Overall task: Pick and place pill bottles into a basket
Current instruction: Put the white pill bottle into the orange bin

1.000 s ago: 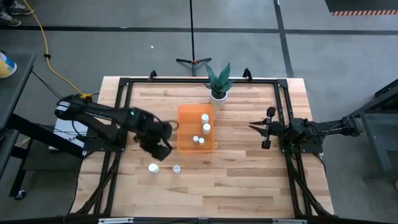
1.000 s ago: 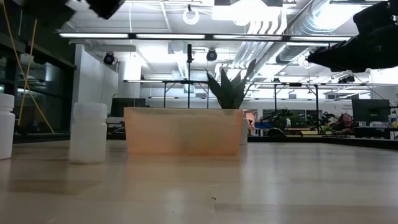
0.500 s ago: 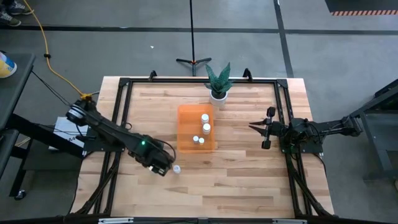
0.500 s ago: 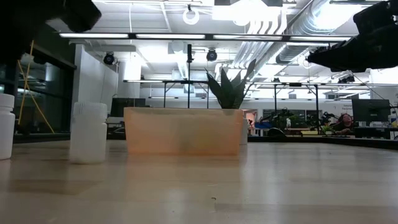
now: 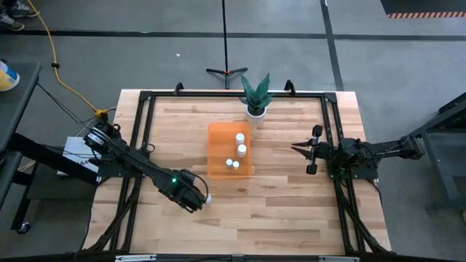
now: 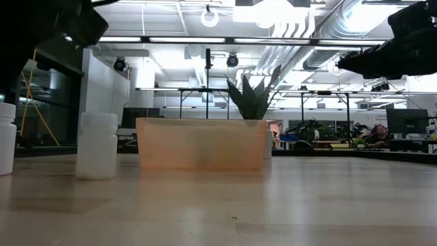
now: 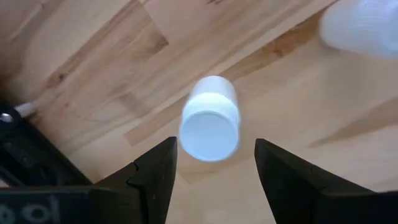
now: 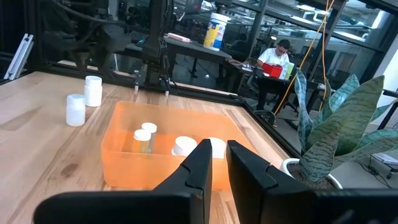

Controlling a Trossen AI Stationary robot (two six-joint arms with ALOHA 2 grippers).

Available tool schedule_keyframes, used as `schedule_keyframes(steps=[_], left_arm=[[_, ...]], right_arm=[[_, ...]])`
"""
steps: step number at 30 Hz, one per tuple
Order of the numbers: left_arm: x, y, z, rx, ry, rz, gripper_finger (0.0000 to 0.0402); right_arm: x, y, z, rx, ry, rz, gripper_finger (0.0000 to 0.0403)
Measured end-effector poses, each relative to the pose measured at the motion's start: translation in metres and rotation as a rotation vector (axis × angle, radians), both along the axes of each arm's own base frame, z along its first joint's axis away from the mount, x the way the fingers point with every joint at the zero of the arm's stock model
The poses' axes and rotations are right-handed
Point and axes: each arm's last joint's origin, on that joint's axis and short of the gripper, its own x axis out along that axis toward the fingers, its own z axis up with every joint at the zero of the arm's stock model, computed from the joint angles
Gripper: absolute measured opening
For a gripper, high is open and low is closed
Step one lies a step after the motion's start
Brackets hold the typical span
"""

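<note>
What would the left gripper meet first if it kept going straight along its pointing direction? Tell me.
Most likely the small white cylindrical pill bottle: the left gripper is open and points down at its cap, which sits centred between the fingers. How far above it the gripper hangs is unclear.

Grey concrete floor (image 5: 408,58) all round, yellow cable (image 5: 51,54) snaking across it, black tripod stand (image 5: 225,70) behind; overhead, bright strip lights (image 6: 205,39) and silver ducts (image 6: 328,41).

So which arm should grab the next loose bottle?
Left. The left gripper hangs open right above a pill bottle on the table; the right gripper waits beyond the basket.
</note>
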Motion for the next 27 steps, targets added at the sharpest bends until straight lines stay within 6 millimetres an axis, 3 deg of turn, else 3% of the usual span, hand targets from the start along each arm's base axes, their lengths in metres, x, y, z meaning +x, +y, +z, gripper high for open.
schedule_keyframes(steps=[18, 27], left_arm=[[0.01, -0.006, -0.028, 0.021, 0.096, -0.13, 0.0248], [0.011, -0.006, -0.031, 0.032, 0.092, -0.193, 0.0248]], right_arm=[[0.0, 0.0, 0.0, 0.0, 0.002, 0.0, 0.004], [0.0, 0.0, 0.0, 0.0, 0.003, 0.0, 0.0037]])
